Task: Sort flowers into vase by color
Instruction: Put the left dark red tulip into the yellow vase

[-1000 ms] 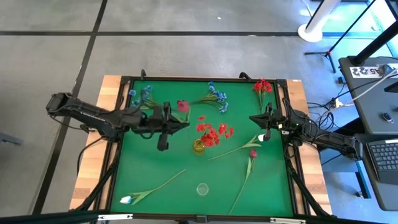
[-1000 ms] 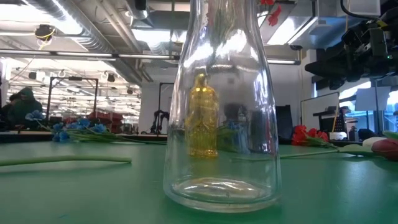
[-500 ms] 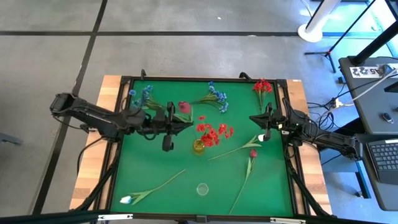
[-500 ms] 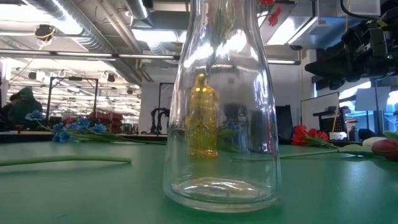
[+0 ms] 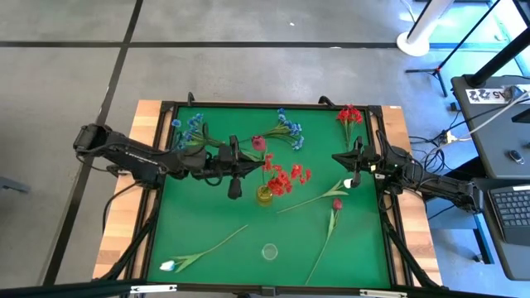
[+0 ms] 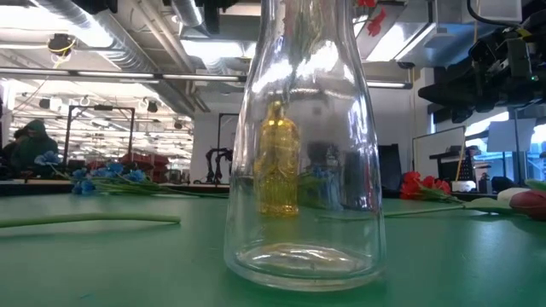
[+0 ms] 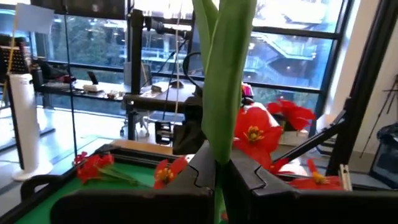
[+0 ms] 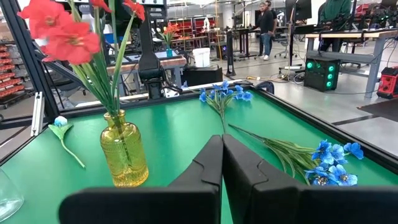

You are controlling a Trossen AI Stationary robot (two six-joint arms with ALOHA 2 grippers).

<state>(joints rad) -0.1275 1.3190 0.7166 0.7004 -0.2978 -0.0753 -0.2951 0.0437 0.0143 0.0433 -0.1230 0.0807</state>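
Note:
My left gripper [image 5: 251, 166] [image 7: 221, 168] is shut on a flower with a dark pink bud [image 5: 257, 142] and a broad green leaf [image 7: 224, 68], just left of the yellow vase [image 5: 264, 194] [image 8: 126, 152] that holds red flowers [image 5: 286, 177]. An empty clear vase [image 5: 269, 251] [image 6: 299, 153] stands near the front edge. Blue sprays [image 5: 189, 126] [image 5: 290, 131], a red spray [image 5: 349, 116], a red tulip [image 5: 336, 204] and two white tulips [image 5: 170, 265] [image 5: 346, 184] lie flat on the green mat. My right gripper [image 5: 338, 157] [image 8: 222, 144] waits shut at the right edge. My left gripper pinches the flower's green leaf and stem [image 7: 221, 146] between its two fingers. The fingers come level from the table's left and lie across the stem. The flower stands about upright in the hold, its bud above the fingers, lifted clear of the mat.
A black frame [image 5: 273, 105] rims the green mat [image 5: 215, 215]. The mat's middle-left and front-right parts are bare. Blue flowers [image 8: 323, 155] lie close before the right gripper. Beyond the table are floor, stands and a desk.
My left gripper has moved toward the table's right edge and a little down, toward the yellow vase, staying shut. The pink-budded flower has travelled with it, upright and clear of the mat.

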